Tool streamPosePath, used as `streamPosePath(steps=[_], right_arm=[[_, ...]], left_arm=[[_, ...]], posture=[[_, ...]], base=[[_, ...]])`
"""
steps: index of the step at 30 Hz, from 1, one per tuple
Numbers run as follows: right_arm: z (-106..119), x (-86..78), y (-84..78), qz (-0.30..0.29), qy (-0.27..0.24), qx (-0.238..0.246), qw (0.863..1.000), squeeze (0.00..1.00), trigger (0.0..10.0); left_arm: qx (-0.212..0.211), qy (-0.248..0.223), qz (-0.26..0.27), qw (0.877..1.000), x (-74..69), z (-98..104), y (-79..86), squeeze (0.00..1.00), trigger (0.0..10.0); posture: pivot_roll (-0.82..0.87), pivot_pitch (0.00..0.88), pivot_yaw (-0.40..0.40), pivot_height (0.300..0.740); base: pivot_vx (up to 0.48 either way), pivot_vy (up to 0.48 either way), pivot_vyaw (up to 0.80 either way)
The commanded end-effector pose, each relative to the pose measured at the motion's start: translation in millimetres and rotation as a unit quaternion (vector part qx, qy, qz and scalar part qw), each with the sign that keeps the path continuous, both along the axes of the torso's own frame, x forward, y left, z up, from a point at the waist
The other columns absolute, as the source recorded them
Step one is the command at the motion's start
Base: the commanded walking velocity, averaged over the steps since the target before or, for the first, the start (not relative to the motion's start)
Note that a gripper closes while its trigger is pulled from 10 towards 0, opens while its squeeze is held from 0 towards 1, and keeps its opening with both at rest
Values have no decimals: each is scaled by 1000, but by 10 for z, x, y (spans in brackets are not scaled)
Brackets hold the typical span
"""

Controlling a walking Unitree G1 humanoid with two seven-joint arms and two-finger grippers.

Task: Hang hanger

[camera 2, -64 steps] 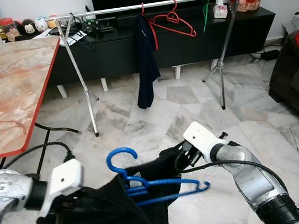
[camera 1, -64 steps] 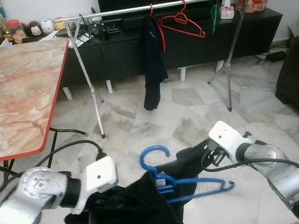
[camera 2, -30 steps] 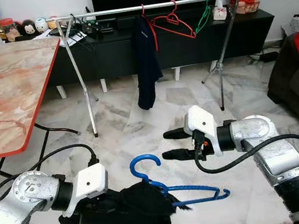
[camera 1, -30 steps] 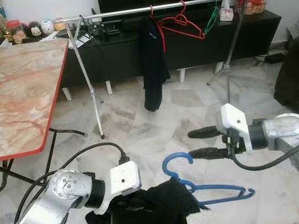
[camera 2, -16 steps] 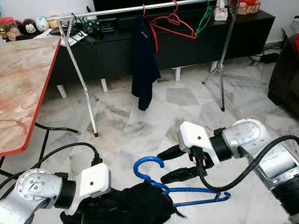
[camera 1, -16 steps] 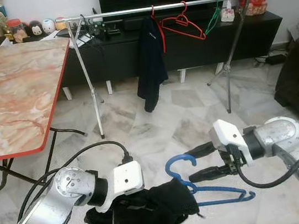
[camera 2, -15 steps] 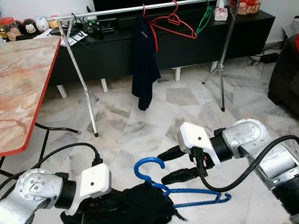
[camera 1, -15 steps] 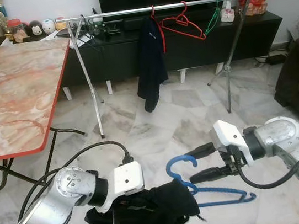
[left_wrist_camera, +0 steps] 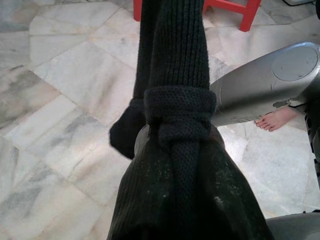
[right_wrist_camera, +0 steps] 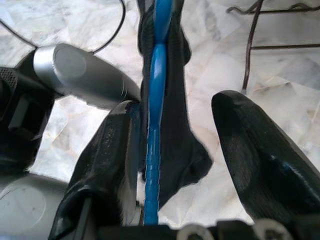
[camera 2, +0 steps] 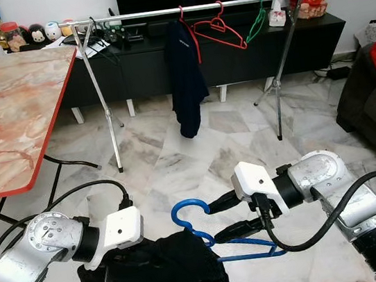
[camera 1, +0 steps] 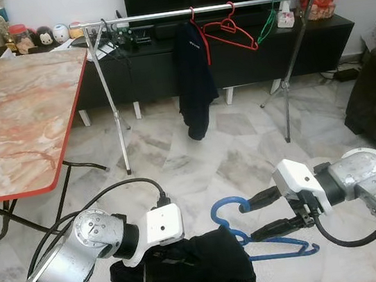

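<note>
your right gripper [camera 1: 262,213] stands apart around the blue plastic hanger [camera 1: 257,236], high over the marble floor [camera 1: 176,156]. left gripper [camera 1: 154,275]: cannot tell, buried in black knit garment [camera 1: 186,278]. close, then lift toward the silver clothes rail [camera 1: 156,15].

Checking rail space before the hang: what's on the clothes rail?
On the clothes rail: a dark garment on a red hanger, an empty red hanger, and a green hanger. The garment covers most of its hanger.

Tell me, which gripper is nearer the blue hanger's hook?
Right. The right gripper has its open fingers around the blue hanger by its hook; the left gripper holds the black garment beside it.
</note>
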State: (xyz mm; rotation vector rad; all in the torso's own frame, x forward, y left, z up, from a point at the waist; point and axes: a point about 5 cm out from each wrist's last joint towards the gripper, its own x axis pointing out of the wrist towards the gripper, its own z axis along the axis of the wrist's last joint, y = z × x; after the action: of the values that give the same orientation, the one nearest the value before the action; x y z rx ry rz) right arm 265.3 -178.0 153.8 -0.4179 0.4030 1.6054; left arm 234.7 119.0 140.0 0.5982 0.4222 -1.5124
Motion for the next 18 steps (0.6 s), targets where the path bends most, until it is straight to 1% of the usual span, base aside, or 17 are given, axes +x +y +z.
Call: streamPosePath(steps=[1,6,18], right_arm=[[-58,-20,-20,11,-4,-33,999,0,10000],[-122,-41,42,23,-1,-37,999,0,10000],[-178,9,63,16,-16,-54,998,0,10000]], left_arm=[[-9,-21,-12,1000,29,75,-45,0,10000],[-11,-25,-9,1000,48,95,-56,0,10000],[-21,-32,-10,999,77,137,-118,0,10000]], posture=[[-32,0,-72,740],[-28,0,-74,740],[-29,0,-76,740]], base=[[0,0,0],[0,0,0],[0,0,0]])
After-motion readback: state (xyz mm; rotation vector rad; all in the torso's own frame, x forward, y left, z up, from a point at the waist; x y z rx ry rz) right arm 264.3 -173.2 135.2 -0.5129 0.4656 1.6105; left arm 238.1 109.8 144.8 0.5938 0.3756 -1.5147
